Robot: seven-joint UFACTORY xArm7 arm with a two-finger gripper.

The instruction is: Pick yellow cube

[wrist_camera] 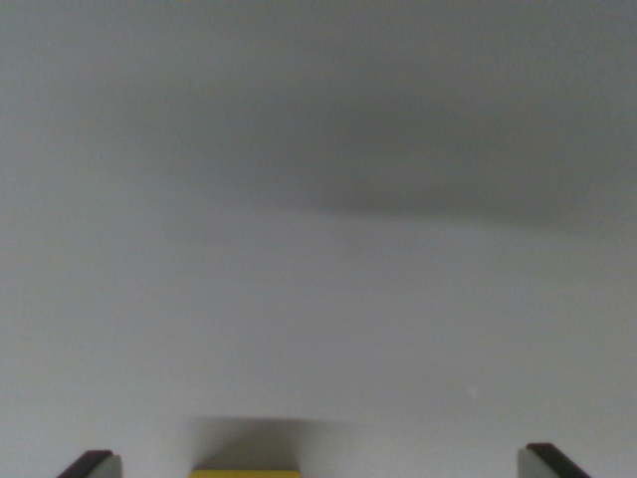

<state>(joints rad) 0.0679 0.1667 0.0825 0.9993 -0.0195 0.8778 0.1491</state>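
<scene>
Yellow cube (245, 473) — only its top edge shows, near bottom centre | gripper (317, 463) spread wide, fingertips well apart either side, not touching | plain grey surface (328, 319) beyond

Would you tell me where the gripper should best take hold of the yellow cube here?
Probably across its two side faces: the yellow cube sits left of the middle between the open fingertips at the frame's bottom edge. Only its top edge shows, so come straight on.
</scene>
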